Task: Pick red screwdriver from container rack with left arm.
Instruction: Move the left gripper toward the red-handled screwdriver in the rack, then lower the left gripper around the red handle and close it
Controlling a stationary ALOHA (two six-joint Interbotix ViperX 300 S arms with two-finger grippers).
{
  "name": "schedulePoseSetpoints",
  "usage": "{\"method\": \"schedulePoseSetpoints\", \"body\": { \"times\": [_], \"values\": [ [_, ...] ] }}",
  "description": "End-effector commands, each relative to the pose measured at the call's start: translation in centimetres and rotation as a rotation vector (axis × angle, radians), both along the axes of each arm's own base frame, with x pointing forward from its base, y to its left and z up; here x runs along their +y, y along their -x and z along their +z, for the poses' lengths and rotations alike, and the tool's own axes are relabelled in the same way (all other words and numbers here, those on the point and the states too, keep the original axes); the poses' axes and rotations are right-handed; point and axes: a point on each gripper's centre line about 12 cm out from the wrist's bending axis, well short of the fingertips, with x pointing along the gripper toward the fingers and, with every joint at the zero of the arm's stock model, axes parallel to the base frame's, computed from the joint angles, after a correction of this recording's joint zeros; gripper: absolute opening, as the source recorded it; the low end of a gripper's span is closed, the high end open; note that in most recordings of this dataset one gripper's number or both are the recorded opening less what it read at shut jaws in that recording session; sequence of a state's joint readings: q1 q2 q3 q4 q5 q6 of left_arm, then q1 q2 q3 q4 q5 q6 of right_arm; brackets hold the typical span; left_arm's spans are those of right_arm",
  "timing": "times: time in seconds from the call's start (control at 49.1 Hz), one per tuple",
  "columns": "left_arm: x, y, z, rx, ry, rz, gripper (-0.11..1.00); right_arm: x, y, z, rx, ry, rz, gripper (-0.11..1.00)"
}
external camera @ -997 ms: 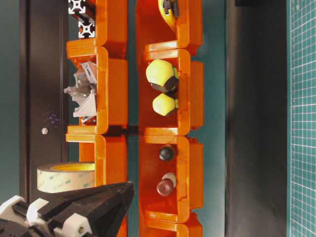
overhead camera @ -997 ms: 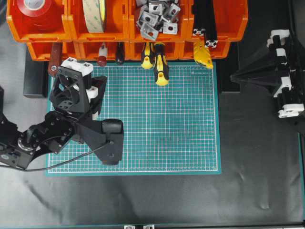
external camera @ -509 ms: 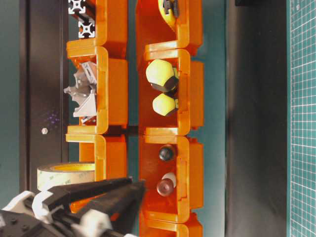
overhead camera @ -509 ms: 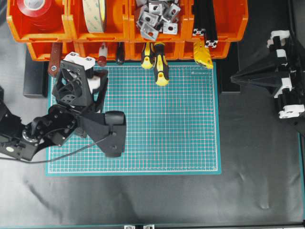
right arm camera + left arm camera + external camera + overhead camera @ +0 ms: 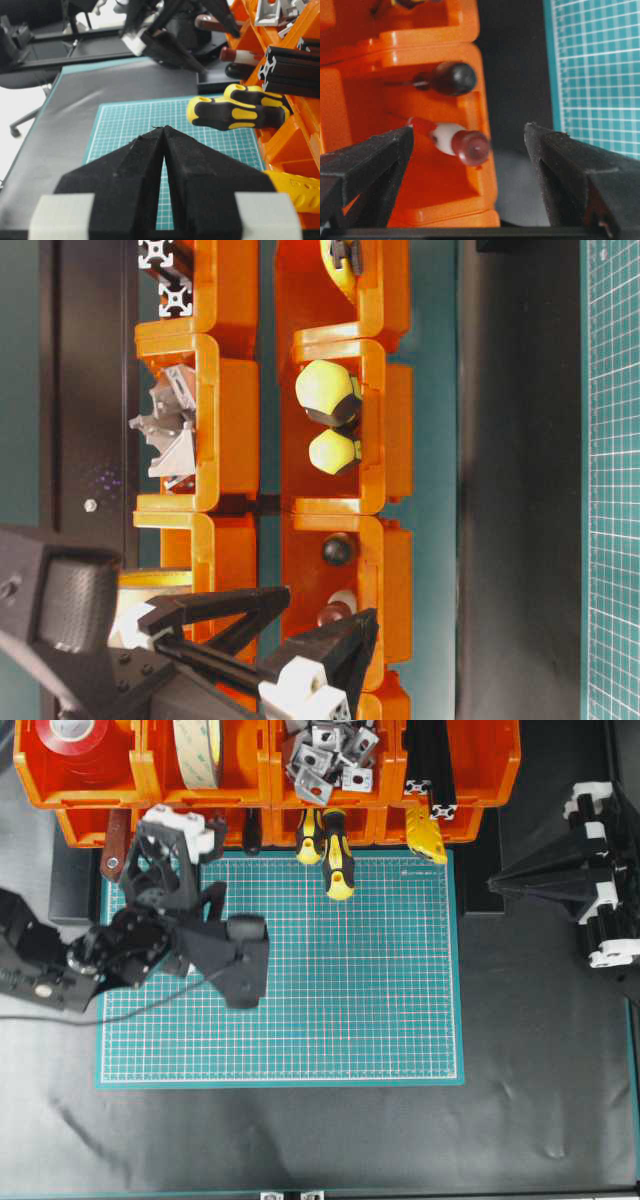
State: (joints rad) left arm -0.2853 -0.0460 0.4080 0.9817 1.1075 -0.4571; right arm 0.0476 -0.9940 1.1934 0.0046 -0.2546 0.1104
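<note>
The red screwdriver (image 5: 470, 146) lies in a lower bin of the orange container rack (image 5: 435, 50), its red end and white band sticking out over the bin's lip. My left gripper (image 5: 469, 126) is open wide in front of it. The handle's end shows in the gap between the two black fingers, and neither finger touches it. From table level the left gripper (image 5: 330, 602) partly covers the red screwdriver (image 5: 335, 616). Overhead, the left gripper (image 5: 200, 828) hides the handle against the rack (image 5: 100, 780). My right gripper (image 5: 492, 880) rests shut at the right, away from the rack.
A black-handled tool (image 5: 451, 77) shares the bin just beside the red one. Two yellow-and-black screwdrivers (image 5: 337, 855) jut over the green cutting mat (image 5: 330, 980). A dark red-brown handle (image 5: 115, 840) hangs left of the gripper. Tape rolls (image 5: 200, 750) and metal brackets (image 5: 325, 755) fill upper bins.
My left arm moved forward to the rack and its gripper went from shut to wide open, ending with its fingers either side of the red handle's end. The right arm stayed still.
</note>
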Motion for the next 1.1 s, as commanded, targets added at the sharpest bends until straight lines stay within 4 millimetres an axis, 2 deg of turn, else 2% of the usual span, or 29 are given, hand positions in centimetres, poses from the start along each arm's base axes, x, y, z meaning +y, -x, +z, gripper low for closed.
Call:
{"method": "schedulePoseSetpoints", "body": {
  "times": [0.0, 0.305, 0.855, 0.956, 1.079],
  "values": [
    [0.4, 0.0, 0.6, -0.017, -0.002, 0.006, 0.88, 0.1, -0.2, 0.5, -0.011, 0.004, 0.005, 0.0],
    [1.0, 0.8, -0.5, 0.013, -0.007, 0.021, 0.88, 0.2, -0.1, 0.6, -0.014, 0.002, 0.011, 0.0],
    [0.7, 0.1, -0.1, -0.017, 0.01, 0.009, 0.86, 0.2, -0.1, 0.6, -0.017, 0.002, 0.013, 0.0],
    [0.8, 0.3, -0.1, -0.012, 0.006, 0.013, 0.8, 0.2, 0.0, 0.6, -0.019, 0.002, 0.013, 0.0],
    [0.9, 0.4, -0.1, -0.012, 0.006, 0.014, 0.62, 0.3, 0.0, 0.6, -0.019, 0.002, 0.016, 0.0]
  ]
}}
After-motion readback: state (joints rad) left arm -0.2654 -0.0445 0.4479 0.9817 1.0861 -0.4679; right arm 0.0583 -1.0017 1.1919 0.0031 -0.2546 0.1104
